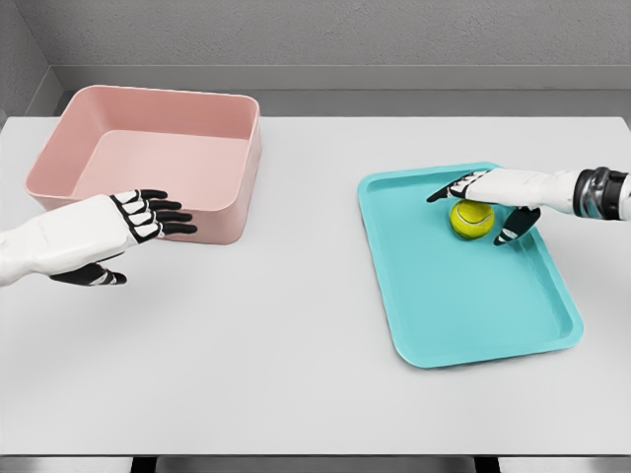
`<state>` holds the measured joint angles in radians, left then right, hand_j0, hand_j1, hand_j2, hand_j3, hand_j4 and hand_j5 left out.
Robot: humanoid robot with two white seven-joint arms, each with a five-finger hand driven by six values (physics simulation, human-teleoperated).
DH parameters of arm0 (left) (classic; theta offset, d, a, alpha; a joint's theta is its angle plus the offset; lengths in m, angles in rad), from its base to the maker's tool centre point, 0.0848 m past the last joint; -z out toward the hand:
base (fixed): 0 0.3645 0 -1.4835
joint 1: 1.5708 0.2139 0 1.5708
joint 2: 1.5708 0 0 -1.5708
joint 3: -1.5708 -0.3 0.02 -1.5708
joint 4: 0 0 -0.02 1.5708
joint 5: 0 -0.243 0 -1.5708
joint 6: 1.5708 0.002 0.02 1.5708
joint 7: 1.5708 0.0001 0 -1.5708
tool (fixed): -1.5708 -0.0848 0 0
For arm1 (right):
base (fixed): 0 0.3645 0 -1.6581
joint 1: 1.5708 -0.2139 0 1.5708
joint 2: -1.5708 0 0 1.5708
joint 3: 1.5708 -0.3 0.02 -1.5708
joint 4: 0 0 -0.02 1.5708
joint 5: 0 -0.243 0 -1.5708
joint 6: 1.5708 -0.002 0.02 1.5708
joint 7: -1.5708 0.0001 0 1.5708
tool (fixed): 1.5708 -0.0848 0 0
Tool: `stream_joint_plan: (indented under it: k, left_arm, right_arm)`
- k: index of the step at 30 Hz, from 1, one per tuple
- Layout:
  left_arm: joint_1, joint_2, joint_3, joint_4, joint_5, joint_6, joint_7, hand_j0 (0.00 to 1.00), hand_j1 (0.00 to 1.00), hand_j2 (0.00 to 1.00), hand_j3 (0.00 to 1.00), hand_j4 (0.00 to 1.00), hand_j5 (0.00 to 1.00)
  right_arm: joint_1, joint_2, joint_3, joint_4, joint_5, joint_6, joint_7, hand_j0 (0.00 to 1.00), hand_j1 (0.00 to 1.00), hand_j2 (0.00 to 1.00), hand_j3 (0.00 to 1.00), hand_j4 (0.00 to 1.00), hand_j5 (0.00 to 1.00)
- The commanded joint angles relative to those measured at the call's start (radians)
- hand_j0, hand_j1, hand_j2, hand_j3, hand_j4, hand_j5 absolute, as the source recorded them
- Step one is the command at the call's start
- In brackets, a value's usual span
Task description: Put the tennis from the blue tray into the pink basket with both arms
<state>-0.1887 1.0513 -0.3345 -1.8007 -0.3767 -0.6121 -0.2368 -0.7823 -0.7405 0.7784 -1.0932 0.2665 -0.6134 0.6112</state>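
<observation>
The tennis ball [472, 219] lies in the upper part of the blue tray [473, 315]. The right hand [485, 197] is over it, fingers spread around the ball, not closed on it. The left hand [138, 219] hovers open in front of the pink basket [148, 118] on the white surface [296, 345].

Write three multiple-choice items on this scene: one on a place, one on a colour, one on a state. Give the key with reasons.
1. Where is the tennis ball?
A. in the pink basket
B. on the blue tray
C. on the bare table

2. What colour is the basket?
A. pink
B. green
C. white

3. What is the left robot hand doing?
A. gripping the ball
B. holding the tray
C. hovering open, holding nothing

Key: 1 B, the ball sits on the tray, the right robot hand over it. 2 A, its walls are pink. 3 C, its fingers are extended in front of the basket.
</observation>
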Motion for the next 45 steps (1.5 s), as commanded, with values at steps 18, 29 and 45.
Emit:
stream_joint_plan:
  k: [18, 29, 45]
  left_arm:
    - [-0.002, 0.001, 0.0, 0.0, 0.007, 0.001, 0.001, 1.0, 1.0, 1.0, 1.0, 1.0, 1.0]
    - [0.002, 0.001, 0.0, 0.0, 0.007, 0.001, 0.001, 1.0, 1.0, 1.0, 1.0, 1.0, 1.0]
    - [-0.003, 0.004, 0.0, 0.0, 0.007, 0.001, 0.001, 1.0, 1.0, 1.0, 1.0, 1.0, 1.0]
  right_arm:
    - [0.008, 0.009, 0.001, -0.005, 0.03, 0.003, 0.0, 0.79, 0.79, 0.79, 0.79, 0.79, 0.79]
    - [0.008, 0.009, 0.012, -0.004, 0.034, 0.003, 0.0, 0.6, 0.6, 0.6, 0.6, 0.6, 0.6]
    - [0.005, 0.009, 0.002, -0.048, 0.028, 0.003, 0.0, 0.48, 0.48, 0.48, 0.48, 0.48, 0.48]
